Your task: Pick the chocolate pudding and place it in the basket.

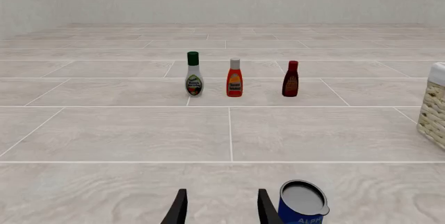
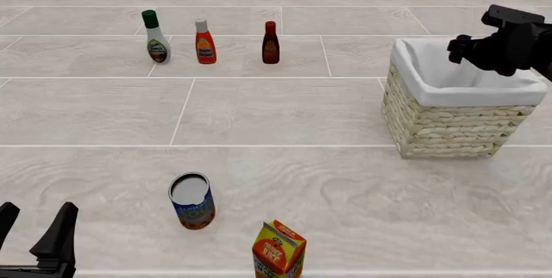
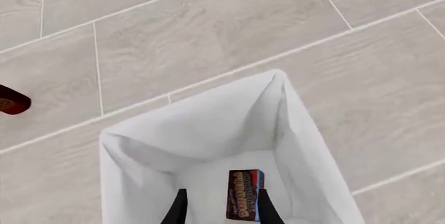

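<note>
While the right tool [image 3: 219, 203] hangs above the basket [image 2: 448, 129] with its fingers spread and nothing between them, the chocolate pudding [image 3: 245, 194] lies on the white cloth floor inside that basket, free of the fingers. One pudding box shows, and only in the right wrist view; its blue and orange-red face carries lettering that looks like "PUDDING", though it is too blurred to be sure.

Three bottles stand upright in a row at the far side of the desk [image 2: 285, 116]: a white one with a green cap [image 2: 156, 37], an orange-red one with a white cap [image 2: 204, 41], and a dark red one [image 2: 271, 42]. Their labels are too small to read. One round can [image 2: 191, 200] with a blue label stands near the front; its label starts "ALP" in the left wrist view. One orange juice carton [image 2: 278, 250] stands at the front edge, near the can but apart from it.

The left tool [image 2: 35, 236] sits low at the front left corner, fingers spread and holding nothing. Wide bare desk lies between the bottles, the can and the basket.
</note>
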